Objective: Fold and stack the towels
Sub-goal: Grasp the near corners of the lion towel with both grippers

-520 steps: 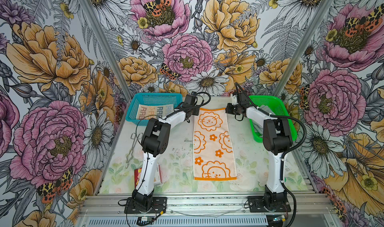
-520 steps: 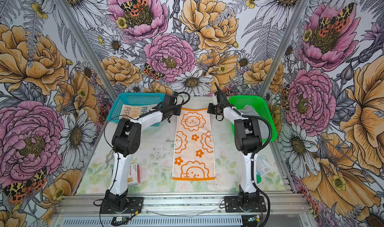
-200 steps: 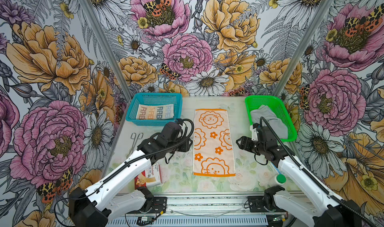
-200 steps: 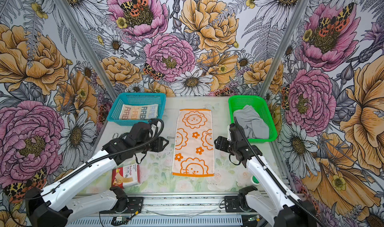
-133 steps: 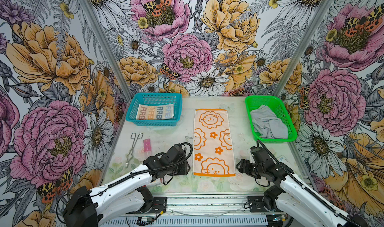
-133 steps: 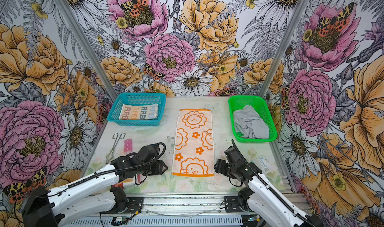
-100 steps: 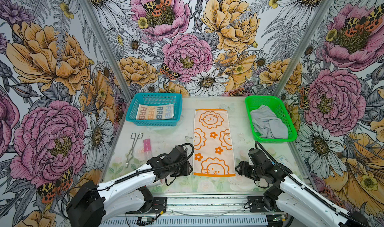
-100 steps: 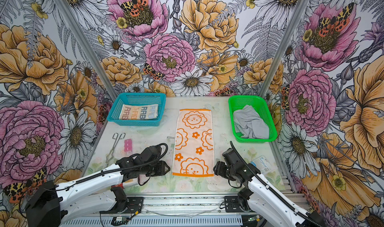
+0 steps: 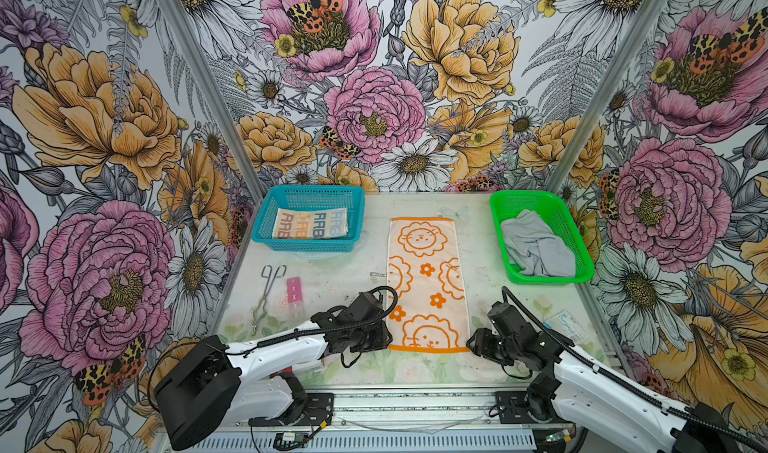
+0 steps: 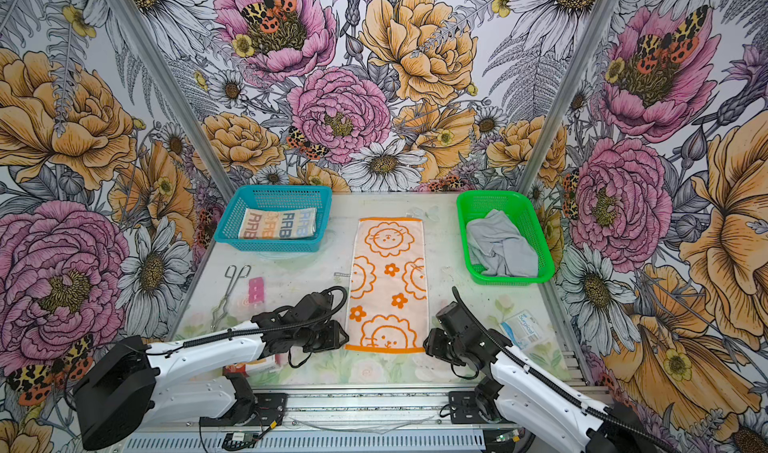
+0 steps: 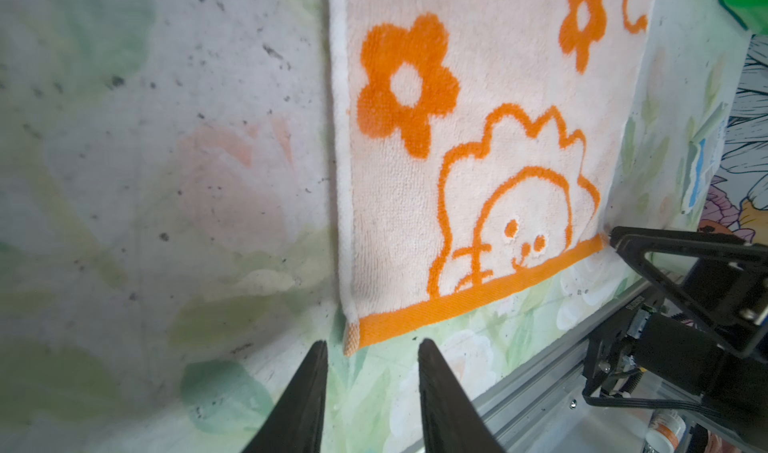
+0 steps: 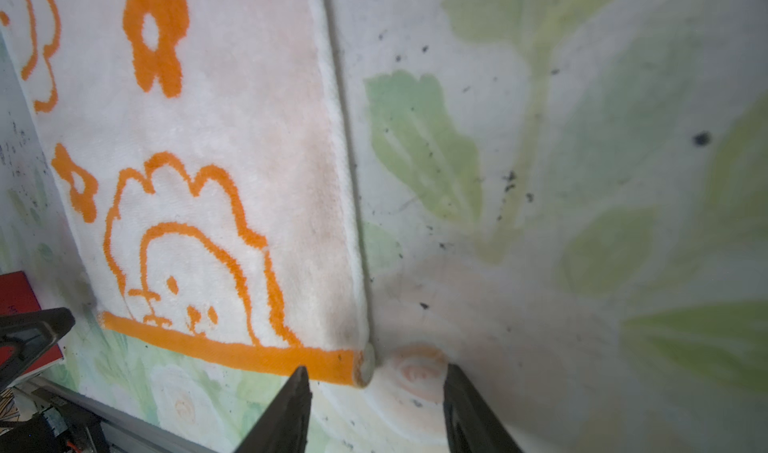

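early stage. orange towel (image 9: 428,280) flat on the table (image 9: 332,276), unfolded; left tool (image 11: 372,342) and right tool (image 12: 376,367) at its near corners, jaws apart, gripping nothing. cream towel (image 9: 311,223) folded in blue basket (image 9: 307,246); grey towel (image 9: 536,243) crumpled in green basket (image 9: 544,279). stacking undone.

We are seeing matt looped terry cloth on the orange towel (image 11: 478,77), glossy mesh plastic on the green basket (image 9: 548,279) at two o'clock, a scuffed tabletop (image 11: 166,118).
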### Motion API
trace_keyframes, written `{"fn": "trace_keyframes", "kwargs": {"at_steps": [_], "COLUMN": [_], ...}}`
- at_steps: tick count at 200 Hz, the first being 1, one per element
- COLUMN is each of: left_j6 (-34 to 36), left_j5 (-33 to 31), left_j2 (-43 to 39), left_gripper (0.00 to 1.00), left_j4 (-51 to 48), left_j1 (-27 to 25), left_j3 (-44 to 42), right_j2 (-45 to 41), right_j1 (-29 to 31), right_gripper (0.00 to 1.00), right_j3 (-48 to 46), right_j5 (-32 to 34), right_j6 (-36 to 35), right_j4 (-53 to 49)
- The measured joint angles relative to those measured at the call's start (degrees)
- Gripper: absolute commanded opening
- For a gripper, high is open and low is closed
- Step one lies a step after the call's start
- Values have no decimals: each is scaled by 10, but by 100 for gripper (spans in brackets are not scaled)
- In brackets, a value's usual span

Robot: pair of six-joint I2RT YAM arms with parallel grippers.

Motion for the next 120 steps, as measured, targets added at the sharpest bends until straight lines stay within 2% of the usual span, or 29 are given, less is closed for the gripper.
{"fn": "trace_keyframes", "kwargs": {"at_steps": [39, 86, 120], "left_j6": [-3, -4, -4], "left_j5": [8, 17, 20], "left_j2": [18, 33, 42], "left_gripper": [39, 39, 38], "left_j4": [4, 14, 31], "left_j1": [-5, -15, -22], "left_j3": [-6, -8, -7], "right_j2": [27, 40, 43], "right_j1": [20, 37, 38], "right_gripper": [39, 17, 14], "right_j3": [3, 4, 4], "right_j5": [0, 1, 1], "right_j6": [9, 16, 20], "right_j4": [31, 34, 33]}}
